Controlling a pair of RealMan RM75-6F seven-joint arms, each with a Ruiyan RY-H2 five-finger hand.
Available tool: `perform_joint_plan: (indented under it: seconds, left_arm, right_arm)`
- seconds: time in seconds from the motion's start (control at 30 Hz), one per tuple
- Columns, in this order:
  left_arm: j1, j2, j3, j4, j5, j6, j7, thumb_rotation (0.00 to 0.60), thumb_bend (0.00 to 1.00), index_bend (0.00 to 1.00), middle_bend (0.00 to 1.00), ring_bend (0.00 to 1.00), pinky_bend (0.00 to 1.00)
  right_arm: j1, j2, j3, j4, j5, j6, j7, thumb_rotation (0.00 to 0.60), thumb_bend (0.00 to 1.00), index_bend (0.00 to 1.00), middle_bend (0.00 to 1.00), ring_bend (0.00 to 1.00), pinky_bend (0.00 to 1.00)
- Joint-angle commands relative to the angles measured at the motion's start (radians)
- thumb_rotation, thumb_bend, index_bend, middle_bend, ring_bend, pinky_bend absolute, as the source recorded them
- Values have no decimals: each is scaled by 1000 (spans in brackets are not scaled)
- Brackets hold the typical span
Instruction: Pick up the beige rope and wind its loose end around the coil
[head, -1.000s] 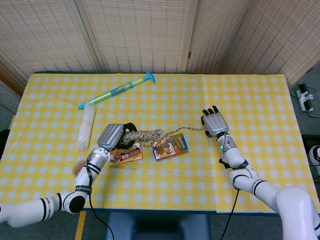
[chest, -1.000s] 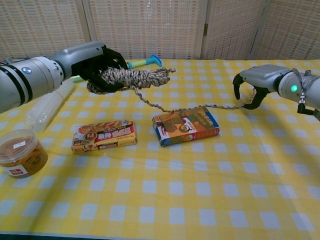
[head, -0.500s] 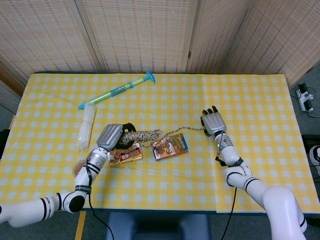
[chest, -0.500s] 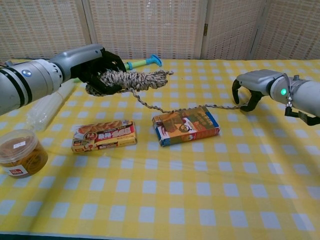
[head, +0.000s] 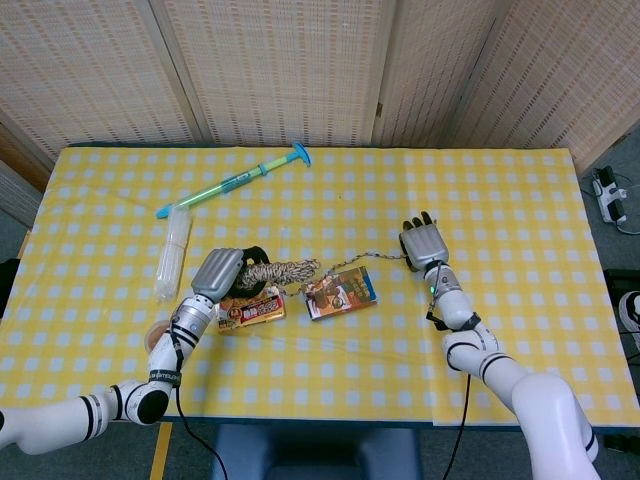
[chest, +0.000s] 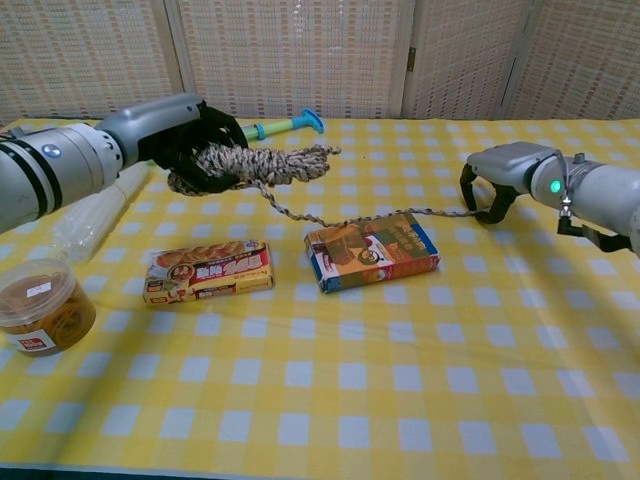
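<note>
The surface (chest: 420, 420) wears a yellow-and-white checked cloth. The left robot hand (chest: 190, 135) grips the beige rope (chest: 262, 163), a thick mottled tan-and-dark coil held clear of the cloth at about 10 o'clock from centre in the chest view. Its loose end (chest: 345, 216), a thin speckled strand, runs down toward 4 o'clock, then across above the orange-and-blue packet (chest: 371, 251) to the right robot hand (chest: 495, 180) at 3 o'clock, whose curled fingers pinch it. A red snack box (chest: 207, 270) lies at 7 o'clock of the coil.
</note>
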Motion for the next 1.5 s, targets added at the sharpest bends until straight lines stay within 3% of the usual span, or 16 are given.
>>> perform_joint_plan:
  seconds: [0.03, 0.47, 0.63, 0.83, 1.1, 1.5]
  left_arm:
    - [0, -2, 0, 3, 1, -1, -3, 600, 585, 673, 649, 637, 723]
    - [6, -4, -1, 10, 9, 2, -13, 600, 586, 673, 649, 637, 723]
    - [14, 2, -11, 0, 11, 10, -38, 600, 587, 673, 649, 637, 723]
    - [23, 17, -28, -35, 30, 15, -95, 600, 598, 677, 649, 637, 723]
    - [23, 30, -13, -98, 69, 32, -70, 600, 601, 677, 649, 637, 723]
    - [-31, -29, -21, -125, -7, 51, 119, 600, 601, 677, 649, 637, 723]
  right_arm:
    - [2, -4, 1, 7, -1, -2, 0, 600, 451, 545, 222, 141, 19]
    - [10, -15, 7, 22, -5, -6, -4, 600, 499, 587, 248, 149, 20]
    - [-2, 10, 16, -40, -22, 48, 27, 600, 516, 601, 258, 159, 19]
    - [-46, 114, 42, -284, -63, 187, 108, 600, 530, 611, 283, 187, 19]
    - [-72, 240, 105, -641, -46, 333, 47, 600, 556, 625, 334, 235, 20]
    - [-27, 276, 187, -943, 59, 438, -99, 600, 576, 645, 447, 358, 97]
